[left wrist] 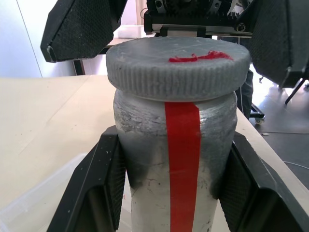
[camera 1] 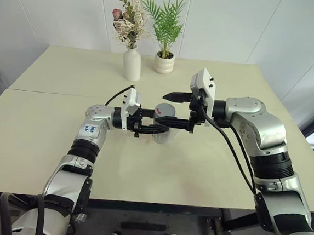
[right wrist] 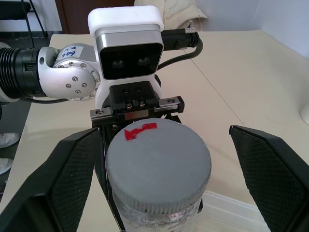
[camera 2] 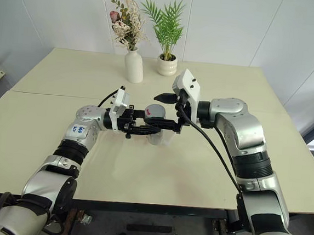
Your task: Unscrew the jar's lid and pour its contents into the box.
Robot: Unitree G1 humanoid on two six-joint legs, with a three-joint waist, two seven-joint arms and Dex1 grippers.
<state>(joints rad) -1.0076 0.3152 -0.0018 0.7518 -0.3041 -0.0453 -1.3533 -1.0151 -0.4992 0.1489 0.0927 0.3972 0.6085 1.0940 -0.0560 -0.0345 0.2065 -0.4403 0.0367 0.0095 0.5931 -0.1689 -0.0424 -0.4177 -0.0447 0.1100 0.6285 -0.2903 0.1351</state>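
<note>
Mid-surface, the left pincer [left wrist: 169, 193] is clenched round the body of the jar [left wrist: 176, 159], holding it upright above the box [camera 1: 163, 135], while the right pincer [right wrist: 159, 164] stands released, its two fingers [right wrist: 72, 179] flanking the lid [right wrist: 158, 166] with air on both sides.

The lid is still seated on the jar, so nothing has been unscrewed yet. The likeliest trouble comes at the close: if the right fingers meet the ribbed rim off-centre, or catch it too high, the twist may slip round the cap instead of turning it. A hard twist could also spin the whole jar inside the left grip (its painted wall looks smooth), or tip it. Once loosened, the lid might drop into the box or roll off across the surface [camera 1: 45, 135].

Well apart at twelve o'clock from the jar, a white vase [camera 1: 131, 63] of dried flowers and a small potted plant [camera 1: 164, 62] stand near the far edge, clear of both arms. The black cables trailing from each wrist hang close but do not cross the jar.
</note>
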